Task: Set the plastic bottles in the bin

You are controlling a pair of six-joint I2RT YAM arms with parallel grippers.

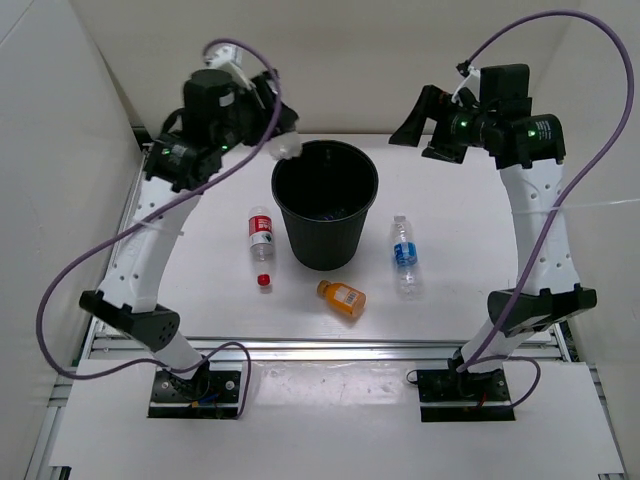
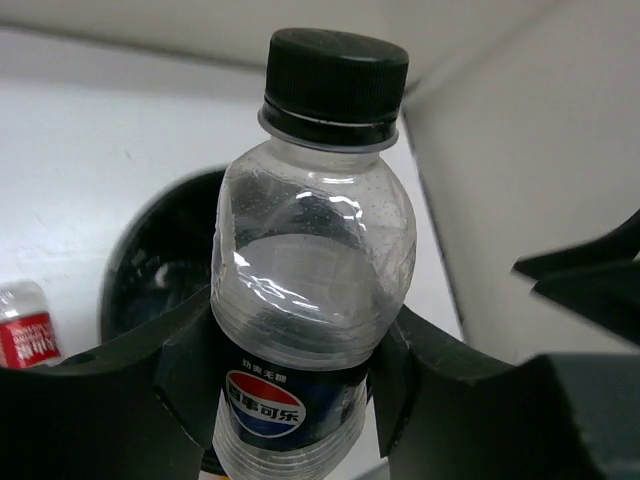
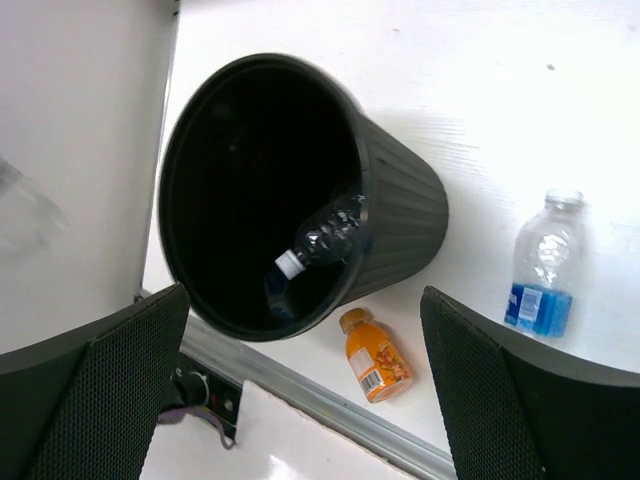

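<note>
Orange bottle (image 1: 341,298): lying just in front of the bin (image 1: 325,215).
Red cap (image 1: 264,281): on the red-label bottle, front-left of the bin.
Blue-label bottle (image 1: 404,256): lying right of the bin.
Red-label bottle (image 1: 260,229): lying left of the bin.
Clear bottle (image 3: 322,240): inside the bin, against its wall.
Left gripper (image 2: 295,390): clamped on the dark-capped bottle (image 2: 312,250), raised by the bin's far-left rim.
Right gripper (image 1: 420,118): jaws wide apart, empty, raised beyond the bin's right side.

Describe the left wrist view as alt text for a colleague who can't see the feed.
The left gripper holds a black-capped clear bottle with a dark blue label between its black fingers, filling the frame. Behind it are the black bin and its rim and, at the left edge, a red-labelled bottle on the white table.
</note>
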